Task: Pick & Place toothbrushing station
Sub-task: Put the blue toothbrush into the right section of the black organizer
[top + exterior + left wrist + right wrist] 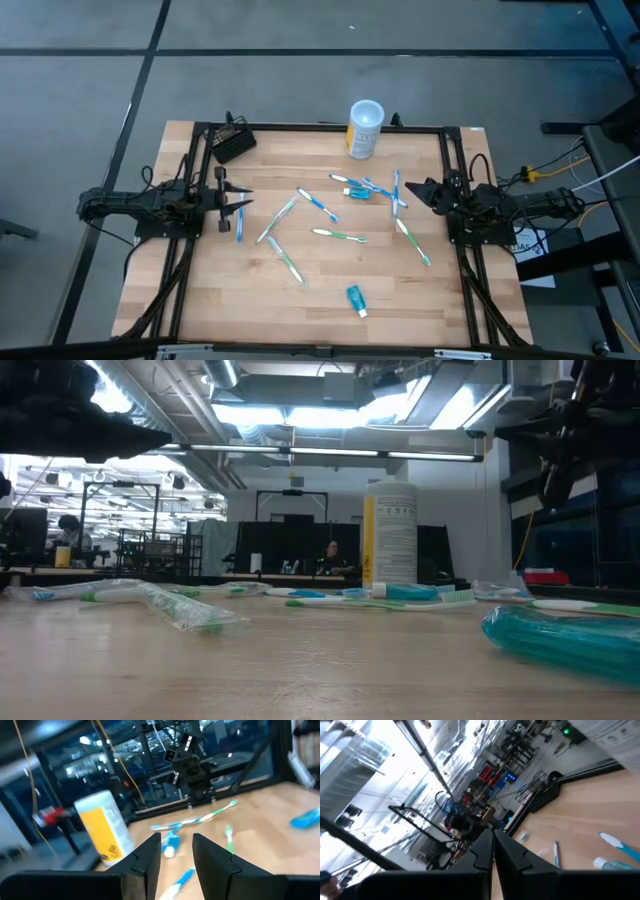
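Station is sitting in the table's far-left corner while we're hovering our left gripper, fingers apart and empty, nearby, so we're thinking: line up squarely before closing.

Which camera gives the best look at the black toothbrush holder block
The high view: the toothbrushing station shows whole at the table's far left corner, clear of both grippers. The right wrist view catches it farther off, at an angle. The low view shows it at the left, far back. The left wrist view does not show it.
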You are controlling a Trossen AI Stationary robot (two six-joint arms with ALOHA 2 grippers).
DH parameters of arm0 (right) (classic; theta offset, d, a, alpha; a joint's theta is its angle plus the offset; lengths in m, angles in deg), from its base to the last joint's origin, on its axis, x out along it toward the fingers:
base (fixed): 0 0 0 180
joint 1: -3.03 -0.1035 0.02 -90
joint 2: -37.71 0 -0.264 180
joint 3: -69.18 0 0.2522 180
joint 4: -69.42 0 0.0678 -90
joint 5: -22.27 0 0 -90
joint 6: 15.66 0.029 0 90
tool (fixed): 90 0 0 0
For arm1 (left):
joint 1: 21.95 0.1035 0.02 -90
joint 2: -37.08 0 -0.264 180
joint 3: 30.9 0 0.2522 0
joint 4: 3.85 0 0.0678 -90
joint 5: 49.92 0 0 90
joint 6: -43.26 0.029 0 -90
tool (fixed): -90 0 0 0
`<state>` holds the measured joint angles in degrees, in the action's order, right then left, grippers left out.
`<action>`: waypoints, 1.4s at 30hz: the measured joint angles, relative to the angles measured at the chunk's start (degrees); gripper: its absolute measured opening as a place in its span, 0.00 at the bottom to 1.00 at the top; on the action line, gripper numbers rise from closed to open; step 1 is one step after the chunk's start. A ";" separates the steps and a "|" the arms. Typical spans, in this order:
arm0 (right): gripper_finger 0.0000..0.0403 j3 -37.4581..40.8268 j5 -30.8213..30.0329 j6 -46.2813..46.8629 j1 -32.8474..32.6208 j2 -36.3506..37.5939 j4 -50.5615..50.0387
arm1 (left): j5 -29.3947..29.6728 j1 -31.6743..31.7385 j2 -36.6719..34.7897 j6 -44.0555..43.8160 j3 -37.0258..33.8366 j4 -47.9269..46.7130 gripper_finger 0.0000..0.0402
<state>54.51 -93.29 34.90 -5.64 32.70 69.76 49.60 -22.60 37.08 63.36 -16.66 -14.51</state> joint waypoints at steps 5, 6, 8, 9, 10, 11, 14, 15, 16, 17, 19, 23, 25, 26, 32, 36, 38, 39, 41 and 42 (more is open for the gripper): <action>0.05 0.00 -2.39 6.22 0.00 0.00 0.10 | -8.41 -0.67 0.07 -14.71 0.00 5.58 0.27; 0.05 0.00 -2.80 7.98 0.00 0.00 0.10 | -8.13 -0.64 0.37 -19.63 0.01 8.38 0.27; 0.05 0.00 -5.69 10.44 0.00 0.00 0.12 | -5.34 -0.74 0.64 -26.65 0.02 11.19 0.27; 0.05 0.00 -6.97 12.39 0.00 0.00 0.12 | -3.89 -0.74 0.68 -28.76 0.02 12.32 0.27; 0.05 0.00 -7.31 14.75 0.04 0.00 0.06 | -2.65 -0.74 0.63 -31.67 0.02 13.10 0.27; 0.05 0.00 -7.21 16.95 0.02 0.00 0.04 | -1.52 -0.75 0.63 -37.11 0.02 13.12 0.27; 0.05 0.00 -4.69 22.15 -0.01 0.00 0.62 | 3.94 -0.70 0.69 -54.08 0.02 11.21 0.27; 0.05 0.00 -3.50 23.34 -0.02 0.00 1.29 | 7.03 -0.66 0.78 -55.63 0.01 11.17 0.27; 0.05 0.00 -2.58 23.90 0.00 0.00 2.03 | 9.89 -0.66 1.05 -56.17 0.02 11.22 0.27; 0.05 0.00 -2.00 24.01 -0.01 0.00 2.58 | 12.25 -0.65 1.25 -56.43 0.02 10.79 0.27; 0.05 0.00 -2.05 24.01 0.00 0.00 3.03 | 15.25 -0.63 1.61 -57.39 0.02 9.95 0.27; 0.05 0.00 -0.25 23.93 0.00 0.00 2.85 | 8.76 -0.80 1.71 -63.47 0.02 10.00 0.27; 0.05 0.00 0.13 23.92 -0.02 -0.02 2.79 | 6.36 -0.79 1.71 -62.78 0.02 11.60 0.27; 0.05 0.00 0.30 24.01 -0.02 -0.02 2.76 | 3.84 -0.78 1.75 -61.46 0.02 14.26 0.27; 0.05 0.00 8.11 13.59 -0.02 -0.07 14.22 | -14.48 -0.85 1.84 -59.16 0.79 29.38 0.27; 0.05 -2.76 14.71 -6.28 -0.07 -0.94 34.17 | -15.56 -0.83 4.10 -58.68 4.79 29.65 0.27; 0.05 -6.94 20.85 -17.59 -0.13 -2.64 36.55 | -15.53 -0.83 6.91 -53.86 7.45 31.79 0.27; 0.05 -9.39 23.51 -22.90 -0.13 -3.81 36.22 | -15.12 -0.83 8.73 -50.52 8.65 34.59 0.27; 0.05 -14.60 26.83 -31.62 -0.13 -6.93 34.33 | -13.02 -0.74 12.77 -43.53 11.45 42.28 0.27; 0.05 -17.62 27.39 -34.07 -0.13 -8.76 31.47 | -11.69 -0.74 14.78 -40.11 13.16 45.32 0.27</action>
<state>36.89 -65.90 0.83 -5.77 23.93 101.23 37.91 -23.34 51.86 23.25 -3.50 30.82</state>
